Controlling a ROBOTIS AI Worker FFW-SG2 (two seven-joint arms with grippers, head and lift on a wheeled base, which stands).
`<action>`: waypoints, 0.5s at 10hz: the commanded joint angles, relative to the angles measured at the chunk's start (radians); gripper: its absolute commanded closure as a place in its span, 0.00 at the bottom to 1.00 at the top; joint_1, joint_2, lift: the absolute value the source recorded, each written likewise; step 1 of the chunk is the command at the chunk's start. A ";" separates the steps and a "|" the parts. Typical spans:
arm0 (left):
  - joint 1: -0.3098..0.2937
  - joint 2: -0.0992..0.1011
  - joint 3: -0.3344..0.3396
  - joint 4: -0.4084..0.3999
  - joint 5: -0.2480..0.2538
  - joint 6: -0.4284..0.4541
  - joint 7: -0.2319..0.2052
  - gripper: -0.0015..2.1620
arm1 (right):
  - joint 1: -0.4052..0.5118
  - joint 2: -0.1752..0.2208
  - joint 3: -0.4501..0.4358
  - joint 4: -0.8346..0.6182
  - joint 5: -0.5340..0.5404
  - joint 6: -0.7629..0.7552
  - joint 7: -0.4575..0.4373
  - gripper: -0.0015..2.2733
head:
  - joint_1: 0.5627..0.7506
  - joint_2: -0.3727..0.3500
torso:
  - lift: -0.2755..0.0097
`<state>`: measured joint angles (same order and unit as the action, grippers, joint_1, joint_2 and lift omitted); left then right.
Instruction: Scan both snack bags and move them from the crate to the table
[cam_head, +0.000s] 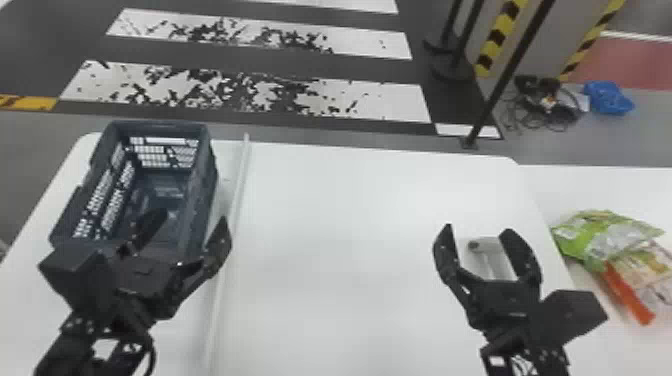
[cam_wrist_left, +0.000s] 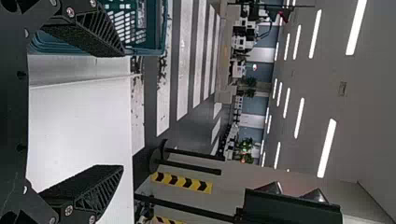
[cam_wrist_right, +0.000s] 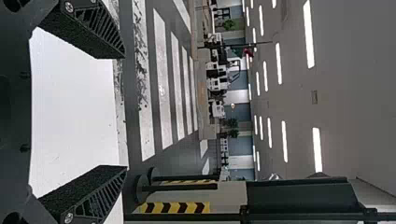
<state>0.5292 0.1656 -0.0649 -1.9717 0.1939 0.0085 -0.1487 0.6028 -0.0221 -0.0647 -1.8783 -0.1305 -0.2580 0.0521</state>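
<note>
Two snack bags, a green bag (cam_head: 585, 239) touching an orange-edged bag (cam_head: 642, 280), lie well to the right of the crate (cam_head: 202, 200), on a second white counter (cam_head: 605, 185); the left tool (cam_head: 193, 216) is at the crate's near end, its fingers spread apart, and the right tool (cam_head: 478, 230), also spread, is between the crate and the bags

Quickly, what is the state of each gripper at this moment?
Left gripper: open, holding nothing.
Right gripper: open, holding nothing, above the white table.
</note>
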 joint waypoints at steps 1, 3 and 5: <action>-0.002 -0.001 -0.003 0.000 -0.001 0.003 0.000 0.07 | 0.000 -0.001 -0.001 -0.002 -0.001 0.006 0.000 0.04 | 0.70 0.36 | 0.84; -0.002 0.000 -0.003 0.000 -0.001 0.003 0.000 0.07 | -0.001 -0.001 0.002 -0.004 -0.001 0.012 0.000 0.04 | 0.70 0.35 | 0.84; -0.002 0.000 -0.003 -0.001 -0.001 0.003 0.000 0.07 | -0.001 -0.001 0.003 -0.005 0.000 0.012 0.000 0.04 | 0.70 0.35 | 0.84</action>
<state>0.5276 0.1656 -0.0677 -1.9718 0.1932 0.0116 -0.1487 0.6014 -0.0230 -0.0614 -1.8834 -0.1304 -0.2452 0.0521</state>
